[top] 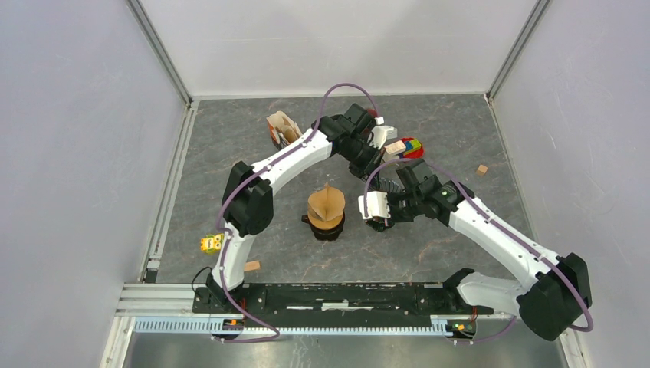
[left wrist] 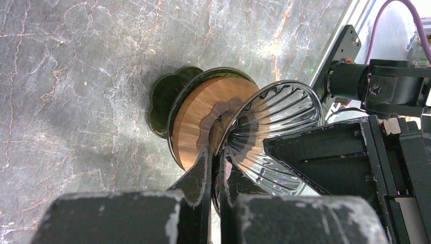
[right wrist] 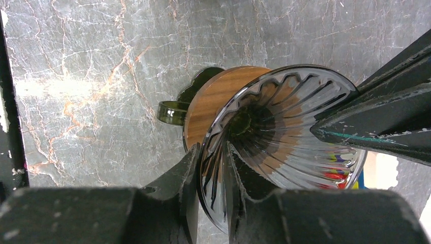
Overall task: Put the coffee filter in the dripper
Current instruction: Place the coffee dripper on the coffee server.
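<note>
- The glass dripper [right wrist: 284, 127] stood empty on its wooden collar [right wrist: 213, 101]; no paper lay in it.
- The right gripper [right wrist: 213, 152] pinched its rim, one finger inside the cone and one outside.
- The left gripper [left wrist: 213, 152] pinched the dripper's rim too.
- Only the overhead view showed what looked like the coffee filters [top: 281, 128], well apart from both grippers, to the left of the left one.
- Only the right wrist view showed the dripper's green ring handle [right wrist: 170, 113].

This is a robotics lab test cell. Plain white walls [top: 69, 153] on aluminium framing [top: 165, 57] enclose a grey marble-patterned surface [top: 230, 138]. Two arms bolt to a rail [top: 337, 295] at its near edge.
</note>
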